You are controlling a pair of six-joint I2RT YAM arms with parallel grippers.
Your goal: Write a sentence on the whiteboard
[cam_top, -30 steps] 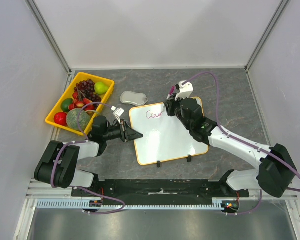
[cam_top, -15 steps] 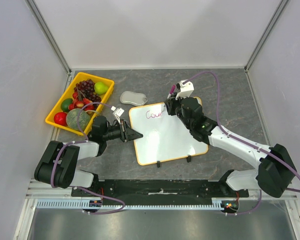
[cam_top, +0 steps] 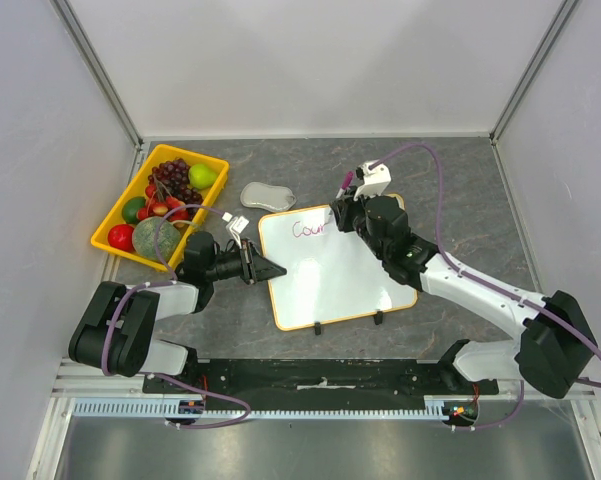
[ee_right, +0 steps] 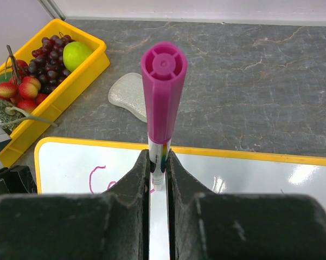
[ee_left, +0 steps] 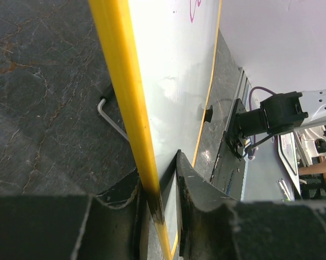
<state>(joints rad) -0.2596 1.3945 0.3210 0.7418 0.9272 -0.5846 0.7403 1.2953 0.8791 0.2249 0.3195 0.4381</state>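
Observation:
The whiteboard [cam_top: 335,270], glossy white with a yellow-orange rim, stands propped at a slant on the grey table between the arms. My left gripper [cam_top: 272,270] is shut on its left rim [ee_left: 131,108], one finger above the board and one below. My right gripper [cam_top: 337,215] is shut on a marker [ee_right: 163,103] with a magenta cap end, held over the board's top edge. The sentence [cam_top: 308,229] is thin purple cursive near the top left corner, reading about "Cour". Its later strokes lie hidden under the right gripper. In the right wrist view the first letter [ee_right: 97,179] shows left of the fingers.
A yellow fruit tray [cam_top: 116,232] with grapes, a green fruit and red fruits stands at the back left. A small grey eraser-like pad [cam_top: 266,195] lies just above the board's top edge. Two black clip feet [cam_top: 320,327] stick out at the board's near edge.
The right gripper with the marker has shifted a little to the right along the board's top edge. The left arm and the board have not moved.

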